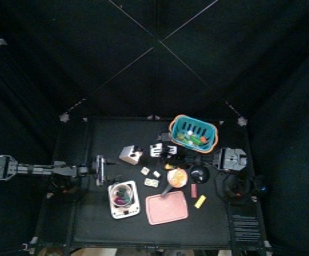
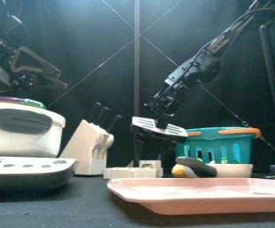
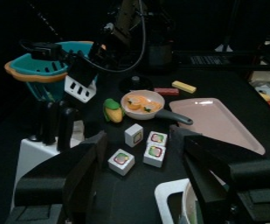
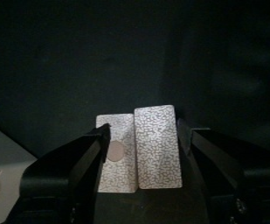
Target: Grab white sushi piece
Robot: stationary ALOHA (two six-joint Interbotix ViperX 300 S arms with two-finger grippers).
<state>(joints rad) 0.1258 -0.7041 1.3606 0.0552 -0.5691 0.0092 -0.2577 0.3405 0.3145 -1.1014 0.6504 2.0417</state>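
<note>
The right black gripper (image 4: pixel 141 153), jaws spread wide, hangs over two speckled white blocks (image 4: pixel 140 147). The small white sushi pieces (image 3: pixel 141 147) sit at the table's centre, at nine o'clock from the orange pan (image 1: pixel 178 177). The left gripper is open and empty.

black table (image 1: pixel 97 190) — pink tray (image 1: pixel 169 208), teal basket (image 1: pixel 193 130)
</note>
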